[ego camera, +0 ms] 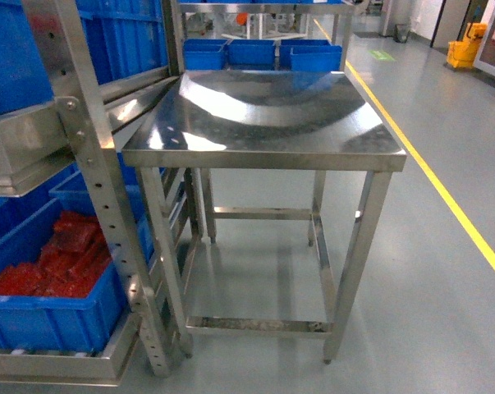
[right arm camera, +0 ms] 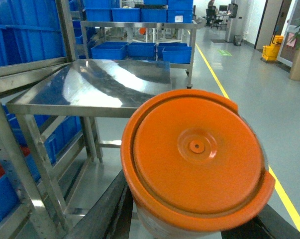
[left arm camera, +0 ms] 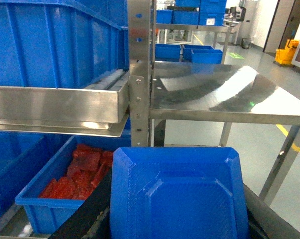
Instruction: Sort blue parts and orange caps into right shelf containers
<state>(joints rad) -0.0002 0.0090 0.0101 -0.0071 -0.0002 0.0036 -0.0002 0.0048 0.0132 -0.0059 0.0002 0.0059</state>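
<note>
Between the left fingers you are carrying a blue part [left arm camera: 177, 196], and the right fingers are clamping an orange cap [right arm camera: 195, 159]. You are holding both loads; next you are needing to turn toward the blue bins [ego camera: 42, 308] on the shelf [ego camera: 95, 164].

A blue part [left arm camera: 177, 194] fills the foreground, held between dark gripper fingers [left arm camera: 87, 214]. Behind it to the left, a blue bin [left arm camera: 45, 211] holds red pieces [left arm camera: 77, 174] beneath the steel shelf [left arm camera: 60, 104]
</note>
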